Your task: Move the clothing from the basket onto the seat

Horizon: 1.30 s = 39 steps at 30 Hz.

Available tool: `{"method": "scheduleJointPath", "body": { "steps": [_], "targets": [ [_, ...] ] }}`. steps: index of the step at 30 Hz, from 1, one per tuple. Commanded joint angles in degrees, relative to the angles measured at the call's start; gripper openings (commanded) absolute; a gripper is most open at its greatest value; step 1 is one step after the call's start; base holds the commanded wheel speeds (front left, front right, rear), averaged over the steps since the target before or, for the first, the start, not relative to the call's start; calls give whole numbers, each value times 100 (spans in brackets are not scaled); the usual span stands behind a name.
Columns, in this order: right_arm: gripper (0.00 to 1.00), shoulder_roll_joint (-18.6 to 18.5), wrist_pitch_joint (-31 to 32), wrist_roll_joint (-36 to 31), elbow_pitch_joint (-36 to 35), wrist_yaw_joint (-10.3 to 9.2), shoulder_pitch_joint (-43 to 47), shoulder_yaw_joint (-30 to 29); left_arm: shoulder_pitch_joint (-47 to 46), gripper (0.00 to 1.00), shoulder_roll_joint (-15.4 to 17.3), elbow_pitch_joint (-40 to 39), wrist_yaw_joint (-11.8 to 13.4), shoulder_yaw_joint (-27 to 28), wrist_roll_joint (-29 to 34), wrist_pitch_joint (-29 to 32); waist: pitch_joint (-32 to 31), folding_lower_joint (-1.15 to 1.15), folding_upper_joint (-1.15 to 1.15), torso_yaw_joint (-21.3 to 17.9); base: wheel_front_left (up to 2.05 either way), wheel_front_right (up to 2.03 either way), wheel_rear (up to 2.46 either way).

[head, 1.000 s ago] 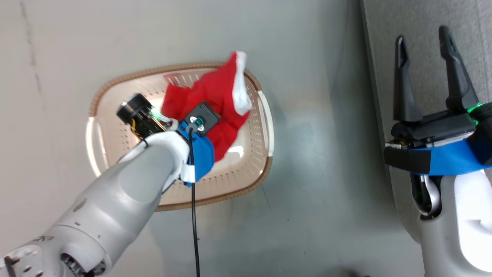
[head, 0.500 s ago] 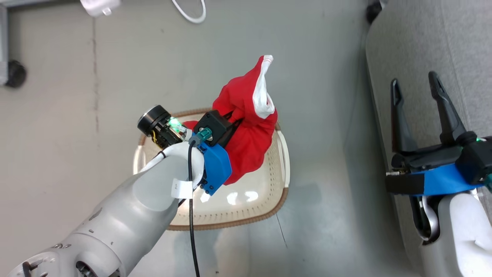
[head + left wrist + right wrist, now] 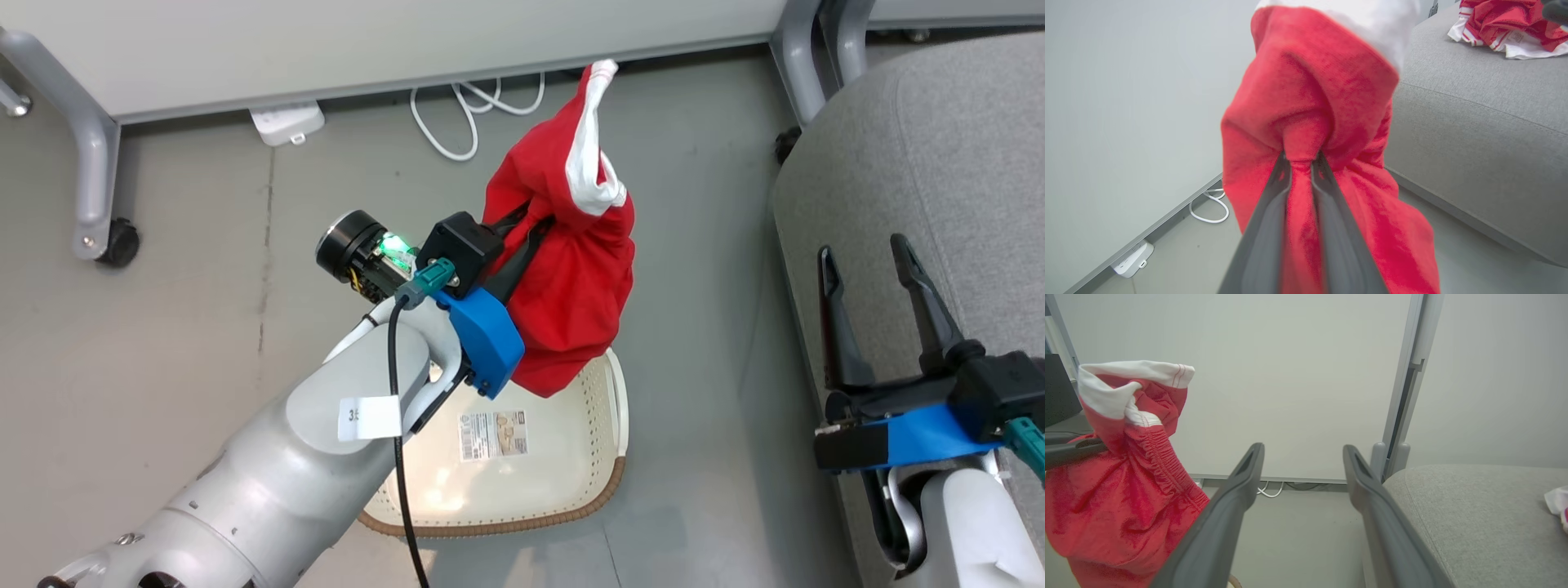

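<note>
My left gripper (image 3: 531, 233) is shut on a bunch of the red clothing (image 3: 575, 269), which hangs in the air above the far right corner of the basket (image 3: 571, 478). In the left wrist view the fingertips (image 3: 1284, 163) pinch a fold of that clothing (image 3: 1310, 94), its white trim on top. The cream basket's floor shows bare with a label. The grey seat (image 3: 939, 163) lies to the right; another red and white garment (image 3: 1502, 24) rests on it. My right gripper (image 3: 862, 247) stands open and empty at the seat's edge, with the held clothing (image 3: 1126, 477) to its left.
A desk leg (image 3: 90, 163) with a caster (image 3: 118, 242) stands at the far left. A white power strip (image 3: 286, 122) and a looped cable (image 3: 465, 106) lie on the floor by the wall panel. More metal legs (image 3: 796, 65) rise beside the seat's far corner.
The left gripper has lifted the red clothing out of the basket and carried it up and toward the seat. The head camera has tilted up. The right gripper stays open.
</note>
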Motion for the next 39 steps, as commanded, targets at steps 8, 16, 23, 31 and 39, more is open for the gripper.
{"method": "scheduleJointPath", "body": {
  "steps": [8,16,23,31,39],
  "targets": [
    [100,48,-3,82,139,1,354,60,323,0,-6,-574,123,439,223,-27,-617,1,0,109,0,0,0],
    [100,79,-3,98,233,1,607,134,476,0,-107,-750,116,557,280,-27,-1031,1,0,189,0,0,0],
    [100,94,-3,146,266,1,722,179,516,0,-136,-799,97,567,278,-27,-1206,1,0,221,0,0,0],
    [100,100,-3,166,279,1,778,211,539,0,-119,-812,96,558,275,-27,-1263,1,0,229,0,0,0],
    [100,101,-3,191,226,1,704,570,548,0,-115,-813,103,548,259,-27,-1261,1,0,234,0,0,0]
  ]
}}
